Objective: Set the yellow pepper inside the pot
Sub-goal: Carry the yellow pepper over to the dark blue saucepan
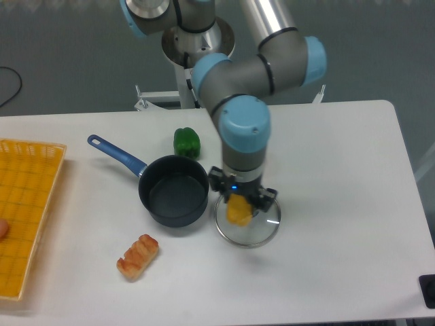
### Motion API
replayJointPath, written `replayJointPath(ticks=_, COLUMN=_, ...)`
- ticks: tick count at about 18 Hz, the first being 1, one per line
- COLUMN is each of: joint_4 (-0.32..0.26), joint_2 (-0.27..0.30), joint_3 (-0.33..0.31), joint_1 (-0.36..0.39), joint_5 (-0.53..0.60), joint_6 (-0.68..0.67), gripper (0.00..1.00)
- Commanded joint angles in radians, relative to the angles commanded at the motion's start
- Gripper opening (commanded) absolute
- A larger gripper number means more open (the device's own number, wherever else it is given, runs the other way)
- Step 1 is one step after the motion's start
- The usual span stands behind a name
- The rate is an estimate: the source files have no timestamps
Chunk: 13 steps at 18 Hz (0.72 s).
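Gripping the yellow pepper point(238, 210), jaws point(240, 204) over glass lid point(262, 229), pot point(174, 189) empty

Three peppers, one yellow pepper, one red pepper and one green pepper point(186, 142); one pot point(173, 190); one glass lid point(262, 231); one bread roll point(137, 257); one yellow basket point(24, 210).

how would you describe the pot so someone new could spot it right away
Start at the robot arm's base at the back of the table and come forward past the green pepper. The pot sits there, dark, round and empty, the only thing with a long blue handle.
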Motion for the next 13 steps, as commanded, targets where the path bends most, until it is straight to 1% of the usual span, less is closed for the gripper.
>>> replayJointPath(ticks=3, joint_4=-0.054, joint_2=-0.002, joint_3=-0.002, joint_1=-0.061, joint_5=0.003, joint_6=-0.048, gripper=0.64)
replayJointPath(ticks=8, joint_4=-0.158, joint_2=0.014, joint_3=-0.012, joint_1=-0.121, joint_5=0.015, joint_6=-0.035, gripper=0.63)
replayJointPath(ticks=9, joint_4=-0.17, joint_2=0.015, joint_3=-0.017, joint_1=-0.129, joint_5=0.032, joint_6=-0.034, gripper=0.63)
replayJointPath(ticks=11, joint_4=-0.167, joint_2=0.017, joint_3=-0.034, joint_1=-0.144, joint_5=0.048, joint_6=-0.032, gripper=0.63)
replayJointPath(ticks=13, joint_4=-0.164, joint_2=0.017, joint_3=-0.035, joint_1=-0.146, joint_5=0.048, joint_6=-0.031, gripper=0.63)
